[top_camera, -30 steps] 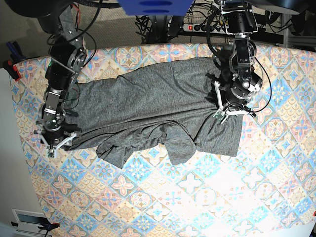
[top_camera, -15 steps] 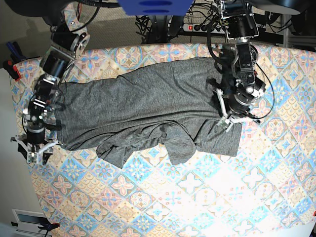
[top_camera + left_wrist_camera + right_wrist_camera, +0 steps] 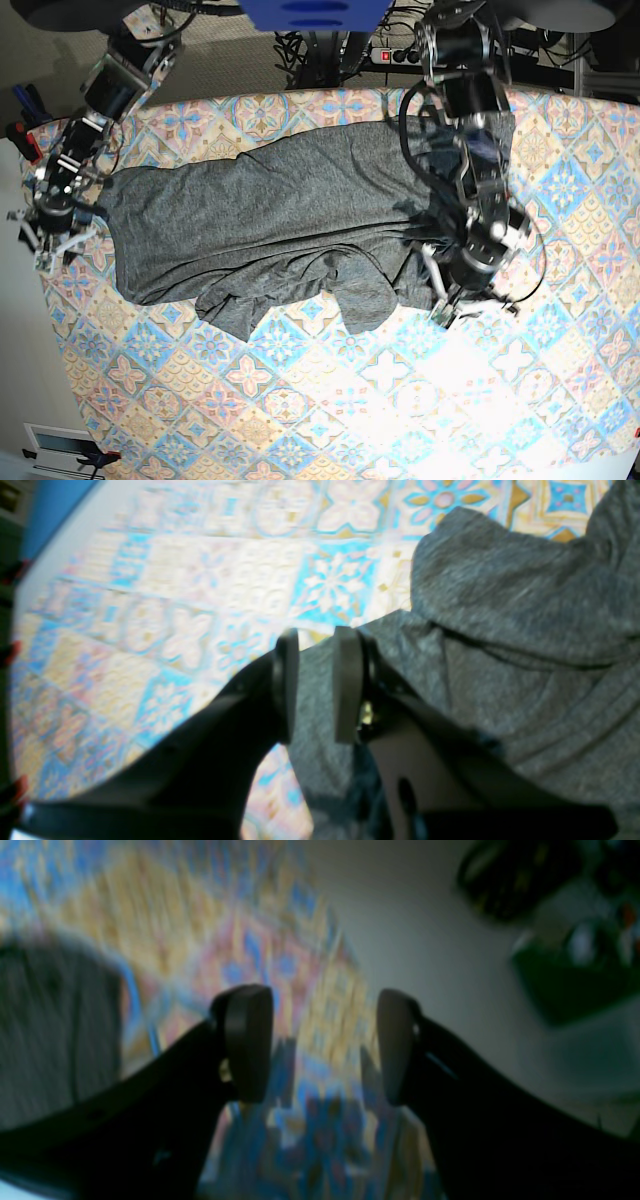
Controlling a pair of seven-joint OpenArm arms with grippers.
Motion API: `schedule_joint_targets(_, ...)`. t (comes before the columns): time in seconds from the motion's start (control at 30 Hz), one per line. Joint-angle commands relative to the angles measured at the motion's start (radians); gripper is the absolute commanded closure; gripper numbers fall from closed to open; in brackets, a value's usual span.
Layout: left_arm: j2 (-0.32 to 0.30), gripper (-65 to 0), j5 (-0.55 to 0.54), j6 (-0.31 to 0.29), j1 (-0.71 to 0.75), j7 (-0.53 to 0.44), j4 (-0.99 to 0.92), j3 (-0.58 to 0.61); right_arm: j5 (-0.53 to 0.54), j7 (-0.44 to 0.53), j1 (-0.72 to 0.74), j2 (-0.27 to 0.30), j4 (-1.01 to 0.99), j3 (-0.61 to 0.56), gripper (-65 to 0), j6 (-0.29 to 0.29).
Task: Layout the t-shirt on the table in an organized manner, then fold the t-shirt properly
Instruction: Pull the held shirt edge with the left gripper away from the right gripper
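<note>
T-shirt [image 3: 290, 235] lies rumpled across far half of table [image 3: 330, 400] — thin, limp, light. Left gripper [image 3: 315, 685] empty above its near right hem; right gripper [image 3: 320, 1045] spread, empty, off left edge. I'd take corners — seams hold best.

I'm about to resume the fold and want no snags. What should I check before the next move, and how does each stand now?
1. Left gripper jaws closed on the t-shirt edge: not ok, they are empty and above it.
2. Right gripper free of fabric, jaws open: ok.
3. T-shirt lying flat: not ok, its near edge is bunched and folded.
4. T-shirt wholly on the table: ok.
5. Right gripper over the table: cannot tell, it sits at the table's edge and its wrist view is blurred.
</note>
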Motion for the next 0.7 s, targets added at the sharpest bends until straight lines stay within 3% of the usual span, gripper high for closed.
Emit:
schedule_joint_targets(0.0, -0.001, -11.4, -0.006, 0.011, -0.058, -0.020, -0.027, 0.001, 0.010, 0.037, 0.014, 0.026, 0.022, 0.001, -32.3, -0.010)
schedule_joint_targets(0.3, -0.081, -11.6, 0.001, 0.011, -0.259, -0.071, -0.518, 0.010, 0.010, 0.037, -0.043, 0.026, 0.022, 0.007, -32.3, -0.010)
schedule_joint_targets(0.43, -0.125, -15.9, -0.006, 0.011, -0.310, -0.089, -0.737, 0.086, 0.010, 0.037, -0.043, 0.026, 0.024, 0.009, -32.3, -0.010)
schedule_joint_targets(0.53, -0.156, -20.2, -0.002, 0.011, -0.330, -0.200, -0.892, 0.092, 0.010, 0.037, -0.044, 0.026, 0.024, 0.009, -32.3, -0.010)
schedule_joint_targets(0.67, -0.223, -22.8, 0.003, 0.011, -0.356, -0.322, -1.049, 0.010, 0.010, 0.037, -0.044, 0.026, 0.024, 0.009, -32.3, -0.010)
